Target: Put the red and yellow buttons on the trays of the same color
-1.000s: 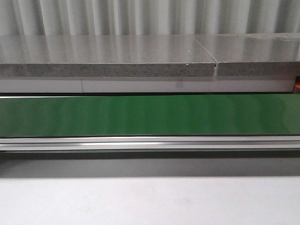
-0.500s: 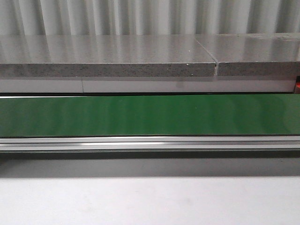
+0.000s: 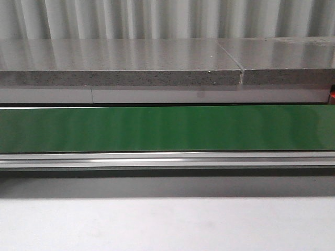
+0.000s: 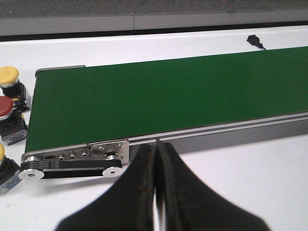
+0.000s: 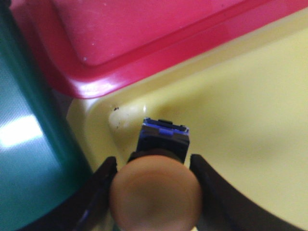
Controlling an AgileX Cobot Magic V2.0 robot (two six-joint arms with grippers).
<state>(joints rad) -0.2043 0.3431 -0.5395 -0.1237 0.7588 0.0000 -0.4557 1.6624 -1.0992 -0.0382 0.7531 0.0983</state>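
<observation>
Right wrist view: yellow button [image 5: 155, 195], domed cap blurred and orange-tinted at close range, dark body with a blue-and-grey base [image 5: 165, 132] pointing down toward the yellow tray [image 5: 250, 125], over its corner region. Whether the base touches the tray floor cannot be told. Red tray [image 5: 144, 43] lies just beside the yellow tray, its rim overlapping the yellow rim.

Left wrist view: three more buttons stand upright on the counter [image 4: 250, 192] in a row: yellow-capped button [image 4: 9, 77], red-capped button [image 4: 6, 108], and a second yellow one [image 4: 2, 159] cut by the frame edge.
</observation>
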